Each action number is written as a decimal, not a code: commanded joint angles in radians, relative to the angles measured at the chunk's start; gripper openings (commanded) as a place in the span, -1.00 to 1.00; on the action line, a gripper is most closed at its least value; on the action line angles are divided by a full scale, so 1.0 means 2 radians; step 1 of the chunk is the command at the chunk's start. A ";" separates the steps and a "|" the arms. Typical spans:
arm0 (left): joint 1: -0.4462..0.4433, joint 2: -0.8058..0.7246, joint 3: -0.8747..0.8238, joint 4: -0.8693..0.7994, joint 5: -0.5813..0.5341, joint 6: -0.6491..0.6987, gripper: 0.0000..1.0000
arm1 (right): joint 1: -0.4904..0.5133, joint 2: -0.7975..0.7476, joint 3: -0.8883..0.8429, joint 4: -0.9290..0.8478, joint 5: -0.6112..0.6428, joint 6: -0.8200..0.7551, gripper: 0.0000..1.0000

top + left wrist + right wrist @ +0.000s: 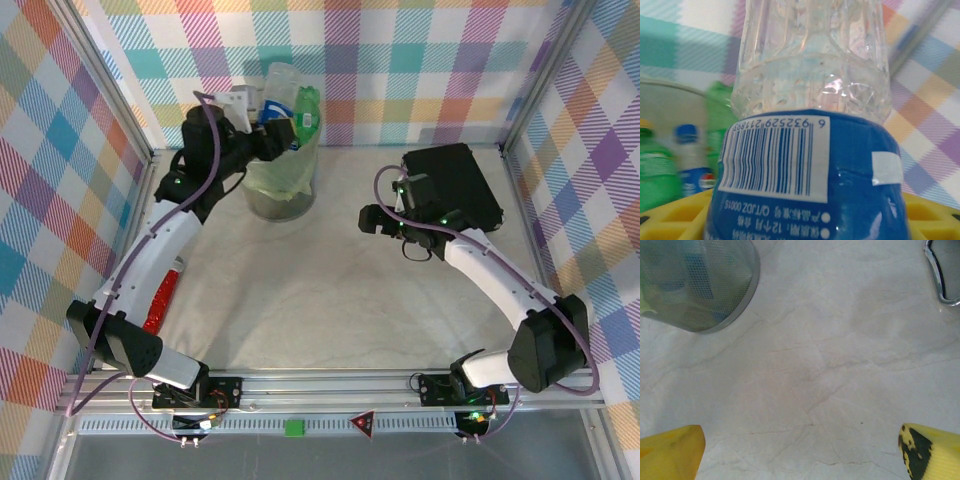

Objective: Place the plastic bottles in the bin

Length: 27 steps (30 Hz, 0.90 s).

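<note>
Marble tabletop [300,300]; left claw [275,125] above bin [270,205]

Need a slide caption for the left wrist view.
Left gripper clamps a blue-labelled clear bottle, barcode facing the camera; green bottles and a blue-capped bottle blur behind.

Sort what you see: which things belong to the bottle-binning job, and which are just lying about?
Job: clear plastic bottle with blue label; green plastic bottle; round grey wire-mesh bin with pale green liner.
Lying about: black rectangular case; long red shiny item.
</note>
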 commanded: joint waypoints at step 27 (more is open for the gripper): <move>0.091 0.202 0.210 -0.202 -0.103 0.039 1.00 | -0.002 -0.061 -0.040 0.000 0.009 -0.022 0.98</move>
